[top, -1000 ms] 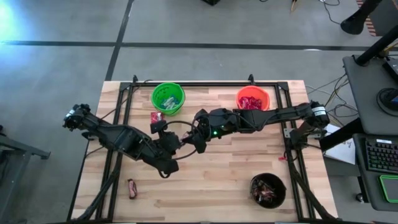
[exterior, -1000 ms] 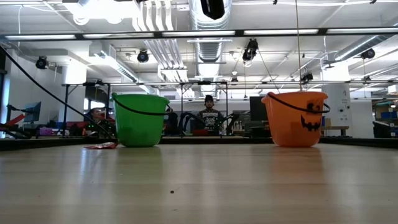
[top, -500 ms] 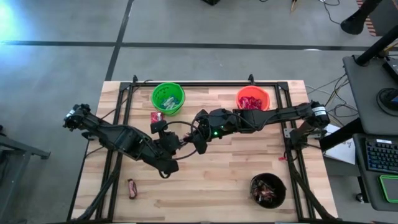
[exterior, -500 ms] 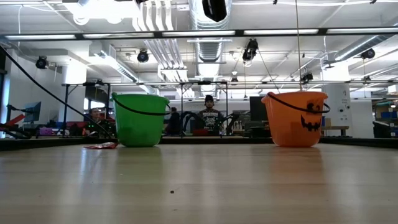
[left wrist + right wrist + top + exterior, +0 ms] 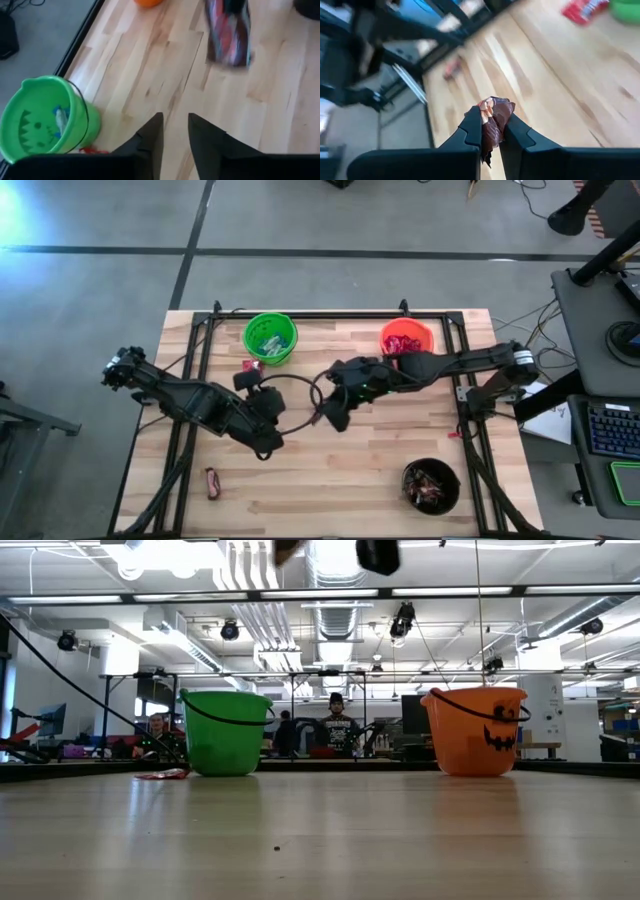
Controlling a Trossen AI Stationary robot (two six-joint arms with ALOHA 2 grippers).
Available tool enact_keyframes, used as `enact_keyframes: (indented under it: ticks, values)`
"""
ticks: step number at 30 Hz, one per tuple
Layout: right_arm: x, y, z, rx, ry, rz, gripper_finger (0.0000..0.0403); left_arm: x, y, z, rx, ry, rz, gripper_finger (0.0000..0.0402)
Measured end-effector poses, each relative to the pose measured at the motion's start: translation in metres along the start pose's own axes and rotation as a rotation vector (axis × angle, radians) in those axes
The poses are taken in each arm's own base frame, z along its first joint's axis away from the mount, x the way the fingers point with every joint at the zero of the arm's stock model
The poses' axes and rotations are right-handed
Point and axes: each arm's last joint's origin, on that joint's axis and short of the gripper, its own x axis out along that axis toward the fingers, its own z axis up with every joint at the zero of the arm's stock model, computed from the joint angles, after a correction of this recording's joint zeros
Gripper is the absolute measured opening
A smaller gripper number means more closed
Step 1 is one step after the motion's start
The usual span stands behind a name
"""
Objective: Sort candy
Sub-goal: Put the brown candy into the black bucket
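Dark brown foil showed between the fingers of the right gripper [image 5: 492, 131], which stood nearly shut and pinched a brown candy bar [image 5: 494, 122] by a narrow edge only. Judged risk: with so little wrapper inside the pinch, a fast swing toward a bucket could shake the bar loose, dropping it onto the table [image 5: 400, 430] short of its container. A second risk was contact between the arms, since the right gripper [image 5: 335, 412] hung above mid-table close beside the left gripper [image 5: 262, 402], which lay at its 9 o'clock.

The left gripper [image 5: 175, 132] stood slightly parted, with bare wood visible in the slim gap; it held nothing and touched nothing visible. In its wrist view the held bar [image 5: 228, 35] appeared ahead of it, clear of the tabletop.

Remaining candy, taken from mid-table in the high view:
- One dark bar [image 5: 212, 481] lay loose near the front edge at 7 o'clock.
- The black bucket [image 5: 431, 485] of brown bars sat at 5 o'clock.
- A red packet [image 5: 250, 366] lay at 10 o'clock, just beside the green bucket [image 5: 270, 338].
- The orange bucket [image 5: 406, 338] of red packets stood at 1 o'clock.
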Motion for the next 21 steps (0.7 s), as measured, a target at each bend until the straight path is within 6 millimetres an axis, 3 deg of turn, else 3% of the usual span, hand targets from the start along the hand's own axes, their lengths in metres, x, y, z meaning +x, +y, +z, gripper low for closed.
enact_keyframes:
  ticks: [8, 21]
  values:
    - [-0.040, 0.011, -0.037, 0.005, 0.232, -0.135, 0.0021, 0.000, 0.004, -0.005, 0.043, 0.046, 0.030, 0.0109]
    - [-0.072, 0.028, -0.090, 0.095, 0.447, -0.321, 0.0021, -0.001, 0.008, -0.009, 0.107, 0.089, 0.065, 0.0116]
